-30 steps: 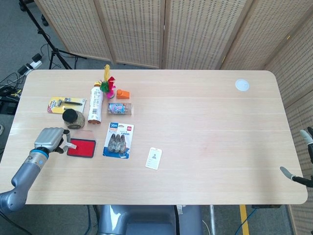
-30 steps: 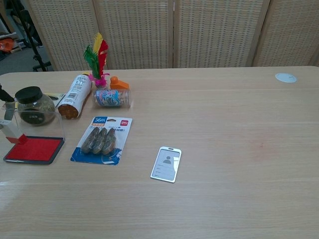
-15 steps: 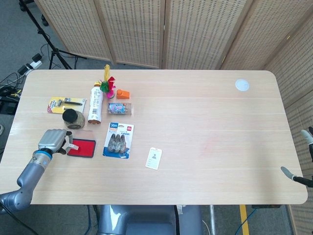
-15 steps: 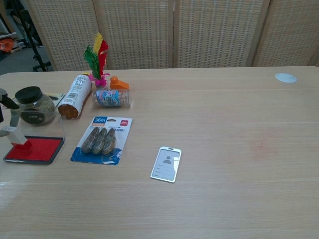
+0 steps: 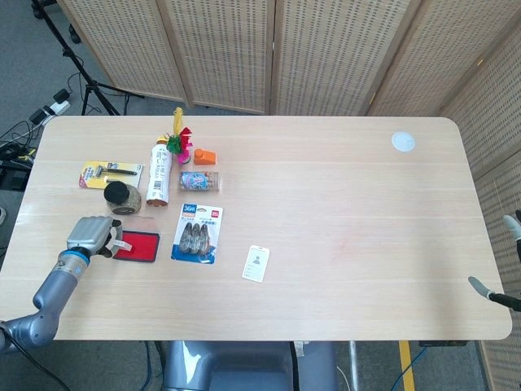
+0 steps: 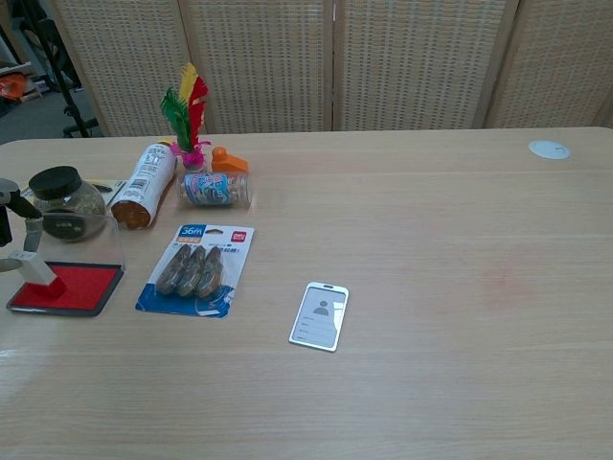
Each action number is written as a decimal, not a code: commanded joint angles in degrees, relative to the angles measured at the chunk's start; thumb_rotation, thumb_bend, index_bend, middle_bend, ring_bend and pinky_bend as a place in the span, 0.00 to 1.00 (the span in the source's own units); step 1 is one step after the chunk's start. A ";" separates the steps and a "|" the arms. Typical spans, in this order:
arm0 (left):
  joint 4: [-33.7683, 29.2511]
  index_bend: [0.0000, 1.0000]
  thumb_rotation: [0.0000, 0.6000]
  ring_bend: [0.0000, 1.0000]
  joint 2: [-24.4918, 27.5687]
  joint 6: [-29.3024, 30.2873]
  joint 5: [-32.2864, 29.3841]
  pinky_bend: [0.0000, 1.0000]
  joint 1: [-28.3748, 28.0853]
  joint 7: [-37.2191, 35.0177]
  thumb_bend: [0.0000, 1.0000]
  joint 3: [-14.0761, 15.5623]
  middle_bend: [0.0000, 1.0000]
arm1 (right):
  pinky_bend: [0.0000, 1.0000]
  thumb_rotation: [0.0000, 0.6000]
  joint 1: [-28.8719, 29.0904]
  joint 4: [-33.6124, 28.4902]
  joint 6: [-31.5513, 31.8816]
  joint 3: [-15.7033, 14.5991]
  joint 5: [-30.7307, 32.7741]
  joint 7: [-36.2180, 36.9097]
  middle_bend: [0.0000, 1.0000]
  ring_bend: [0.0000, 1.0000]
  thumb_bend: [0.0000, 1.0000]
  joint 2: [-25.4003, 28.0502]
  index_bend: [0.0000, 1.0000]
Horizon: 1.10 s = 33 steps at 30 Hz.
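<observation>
My left hand [image 5: 91, 235] sits at the table's near left, just left of a red ink pad [image 5: 137, 247] whose clear lid stands raised. It pinches a small white stamp [image 6: 36, 271], and the stamp's red end touches the ink pad [image 6: 72, 288]. In the chest view only the left hand's fingers [image 6: 9, 203] show at the frame edge. Of my right hand [image 5: 503, 259] just two fingertips [image 5: 480, 288] show past the table's right edge, spread apart with nothing between them.
Behind the pad stand a dark-lidded jar [image 5: 122, 196], a bottle on its side [image 5: 159, 171], a feather shuttlecock [image 5: 179, 138], an orange piece [image 5: 204, 156] and a small clear tube [image 5: 199, 181]. A blue clip pack [image 5: 198, 233], a badge card [image 5: 256, 263], a carded razor [image 5: 111, 173] and a white disc [image 5: 402, 141] also lie here.
My left hand has lowered slightly toward the ink pad, and the stamp has come down onto the red surface. The right hand has barely moved.
</observation>
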 commanded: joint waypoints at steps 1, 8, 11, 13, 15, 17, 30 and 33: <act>0.36 0.60 1.00 0.99 -0.32 0.00 -0.02 0.90 -0.11 0.03 0.42 0.14 1.00 | 0.00 1.00 0.01 0.06 -0.01 0.03 0.00 0.19 0.00 0.00 0.00 -0.02 0.00; 1.01 0.60 1.00 0.99 -1.04 -0.10 -0.71 0.90 -0.53 0.53 0.42 0.45 1.00 | 0.00 1.00 -0.01 0.25 0.12 0.12 0.02 0.55 0.00 0.00 0.00 -0.07 0.00; 1.59 0.60 1.00 0.99 -1.63 -0.17 -1.30 0.90 -0.68 0.89 0.42 0.73 1.00 | 0.00 1.00 -0.03 0.39 0.16 0.17 0.07 0.79 0.00 0.00 0.00 -0.07 0.00; 1.86 0.60 1.00 0.99 -1.91 -0.24 -1.44 0.90 -0.70 0.91 0.42 0.81 1.00 | 0.00 1.00 -0.03 0.44 0.13 0.17 0.09 0.84 0.00 0.00 0.00 -0.07 0.00; 2.10 0.60 1.00 0.99 -2.13 -0.40 -1.53 0.90 -0.71 0.85 0.42 0.89 1.00 | 0.00 1.00 -0.03 0.45 0.14 0.18 0.08 0.84 0.00 0.00 0.00 -0.07 0.00; 2.43 0.60 1.00 0.99 -2.42 -0.51 -1.47 0.90 -0.73 0.85 0.42 1.00 1.00 | 0.00 1.00 -0.02 0.46 0.11 0.18 0.09 0.81 0.00 0.00 0.00 -0.07 0.00; 3.43 0.61 1.00 0.99 -3.27 -0.69 -1.48 0.90 -0.90 0.74 0.42 1.17 1.00 | 0.00 1.00 -0.02 0.46 0.09 0.19 0.06 0.81 0.00 0.00 0.00 -0.07 0.00; 3.49 0.61 1.00 0.99 -3.32 -0.69 -1.44 0.90 -0.87 0.71 0.42 1.25 1.00 | 0.00 1.00 -0.04 0.45 0.12 0.18 0.05 0.83 0.00 0.00 0.00 -0.06 0.00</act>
